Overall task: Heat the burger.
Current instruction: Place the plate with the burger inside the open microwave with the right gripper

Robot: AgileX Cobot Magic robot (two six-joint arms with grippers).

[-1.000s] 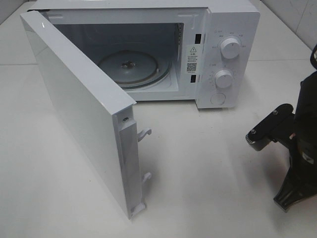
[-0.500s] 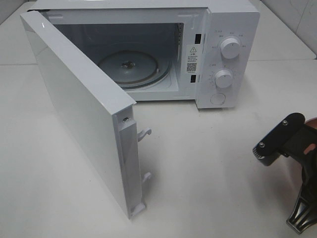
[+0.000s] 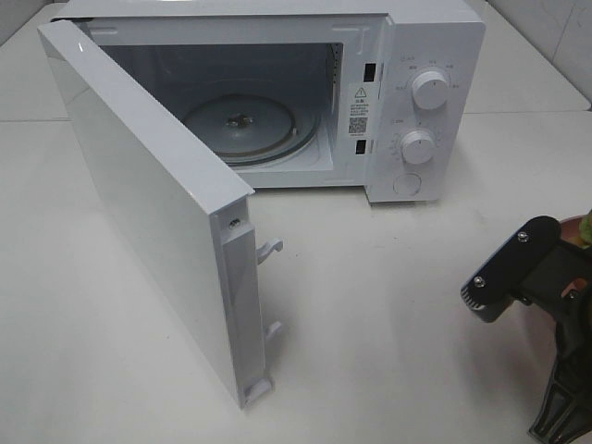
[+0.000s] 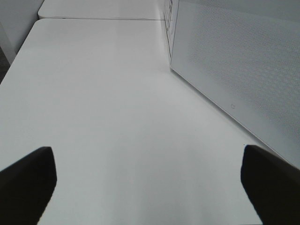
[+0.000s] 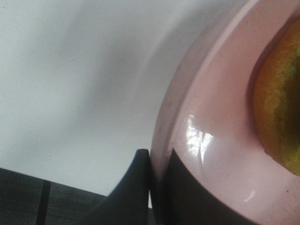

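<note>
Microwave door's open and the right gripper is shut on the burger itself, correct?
Not quite. The right gripper is shut on the rim of the plate, not on the burger, which sits on that plate. The right wrist view shows this. The door is open, as you say.

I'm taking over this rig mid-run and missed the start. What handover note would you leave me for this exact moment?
Left hand: open, empty, over the table beside the outer face of the door.
Right hand: shut on the rim of the pink plate; the burger sits on that plate, right of the microwave and outside it.
Done: door open, turntable bare.
Left: probably carry the plate onto the turntable, release, shut the door, set the knobs.
</note>
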